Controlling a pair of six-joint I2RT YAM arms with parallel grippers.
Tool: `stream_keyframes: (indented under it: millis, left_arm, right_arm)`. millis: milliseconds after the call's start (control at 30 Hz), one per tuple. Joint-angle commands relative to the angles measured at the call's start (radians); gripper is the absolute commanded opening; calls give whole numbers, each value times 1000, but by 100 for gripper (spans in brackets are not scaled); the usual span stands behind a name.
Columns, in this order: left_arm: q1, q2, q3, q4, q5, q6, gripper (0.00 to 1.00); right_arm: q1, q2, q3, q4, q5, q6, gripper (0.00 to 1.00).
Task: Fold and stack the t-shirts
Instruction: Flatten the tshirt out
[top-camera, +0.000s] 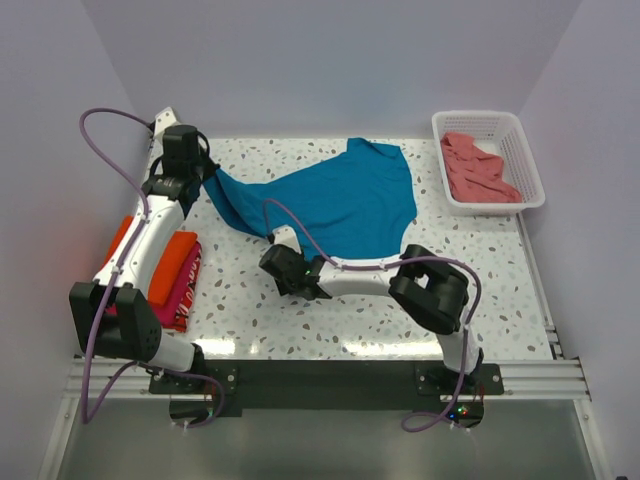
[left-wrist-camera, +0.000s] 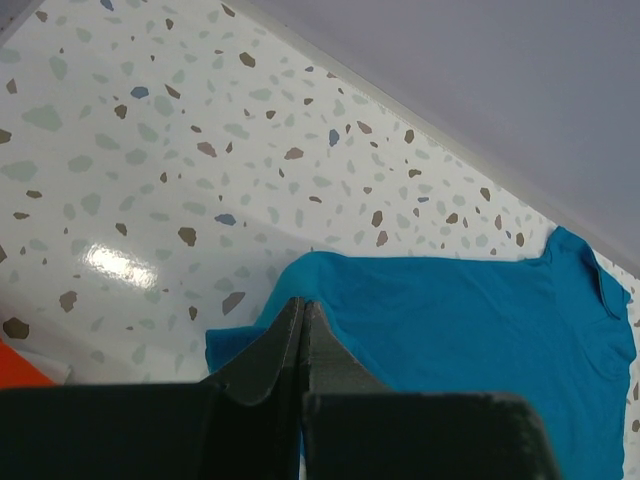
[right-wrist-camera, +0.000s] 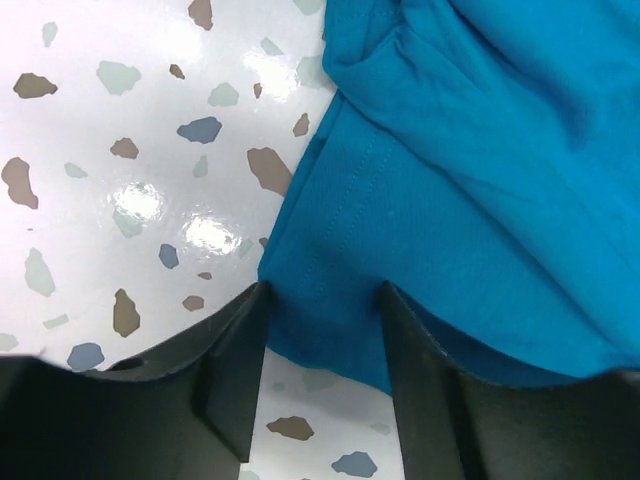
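Orange cloth sits nearest, at the left edge of the speckled table (top-camera: 300, 320): a folded orange shirt (top-camera: 165, 265) lies on top of a folded magenta-red shirt (top-camera: 185, 290), and the left arm passes over both.

Toward the middle of the table, the right gripper (top-camera: 277, 238) is at the near edge of the teal shirt (top-camera: 340, 200). In the right wrist view its fingers (right-wrist-camera: 235, 360) stand apart, low against the tabletop, with the stitched hem of the teal shirt (right-wrist-camera: 480, 180) lying between them. The cloth there is doubled into a few soft folds.

The teal shirt is spread mostly flat across the centre of the table, with a sleeve at the far edge.

Farther back on the left, the left gripper (top-camera: 205, 178) is pinched together on the left corner of the teal shirt, which is drawn up into a point toward it. The left wrist view shows the two fingers pressed tight, with teal cloth (left-wrist-camera: 470, 330) at their tips.

At the far right corner, a white lattice basket (top-camera: 530, 170) holds a crumpled salmon-pink shirt (top-camera: 480, 170).
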Motion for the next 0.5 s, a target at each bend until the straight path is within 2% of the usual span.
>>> stream_keyframes:
  millis: [0, 33, 133, 300, 467]
  left_arm:
    - [10, -5, -13, 48, 10, 5, 0]
    - [10, -6, -14, 48, 13, 7, 0]
    - [10, -12, -18, 43, 17, 7, 0]
    - [10, -40, -22, 17, 20, 7, 0]
    - [10, -95, -60, -12, 39, 8, 0]
  right_arm:
    - [5, -52, -49, -10, 71, 42, 44]
    - [5, -76, -88, -30, 105, 48, 25]
    - [-7, -199, -168, -69, 151, 64, 3]
    - [-49, -426, -268, -137, 202, 74, 0]
    - [-76, -743, -329, -261, 284, 82, 0]
